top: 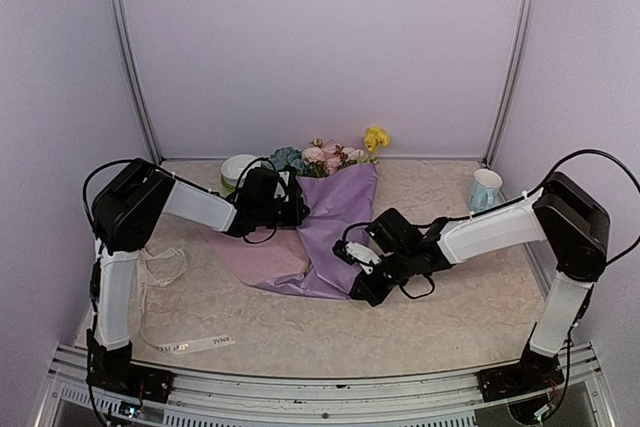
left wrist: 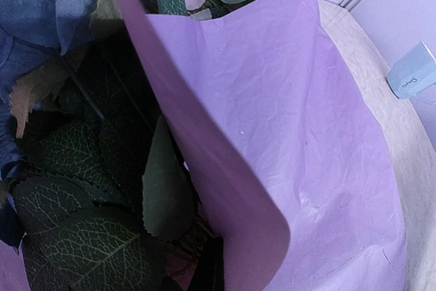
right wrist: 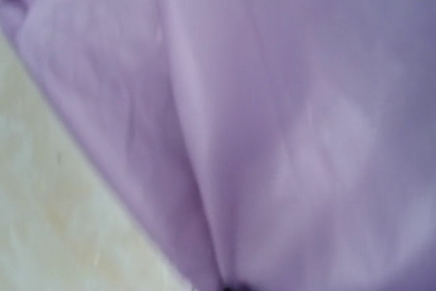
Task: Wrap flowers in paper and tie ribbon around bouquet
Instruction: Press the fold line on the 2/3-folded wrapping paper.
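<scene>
The flowers (top: 335, 155) lie in the middle of the table, blooms toward the back wall, with the lilac paper (top: 335, 222) folded over their stems. My left gripper (top: 295, 202) is at the paper's left edge by the leaves, shut on that edge. In the left wrist view the folded paper (left wrist: 286, 134) curls over dark green leaves (left wrist: 82, 236) and hides the jaws. My right gripper (top: 352, 257) is pressed into the paper's lower right side, shut on it. Paper (right wrist: 286, 134) fills the right wrist view and gathers into a pinch at the bottom. The ribbon (top: 200, 344) lies loose at the front left.
A white bowl (top: 238, 169) stands at the back behind my left wrist. A pale blue cup (top: 485, 190) stands at the back right, also seen in the left wrist view as the cup (left wrist: 412, 73). Walls close in on three sides.
</scene>
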{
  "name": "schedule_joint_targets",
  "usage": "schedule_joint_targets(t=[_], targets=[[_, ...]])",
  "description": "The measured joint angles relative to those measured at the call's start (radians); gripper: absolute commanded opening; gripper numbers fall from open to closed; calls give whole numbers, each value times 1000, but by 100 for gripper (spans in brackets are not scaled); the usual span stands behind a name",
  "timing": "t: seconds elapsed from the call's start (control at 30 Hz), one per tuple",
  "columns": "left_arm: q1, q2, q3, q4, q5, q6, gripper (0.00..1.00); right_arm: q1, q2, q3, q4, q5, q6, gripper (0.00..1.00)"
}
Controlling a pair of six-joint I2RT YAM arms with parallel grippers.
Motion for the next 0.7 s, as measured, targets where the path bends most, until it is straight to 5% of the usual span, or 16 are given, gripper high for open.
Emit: schedule_joint_targets(t=[0.2, 0.43, 0.7], targets=[[8, 5, 0, 14, 12, 0, 0, -44, -111, -11, -100, -61, 21, 20], [9, 5, -2, 18, 16, 0, 0, -257, -47, 8, -49, -244, 240, 71], [9, 5, -13, 34, 15, -1, 0, -263, 64, 0, 106, -477, 417, 61]])
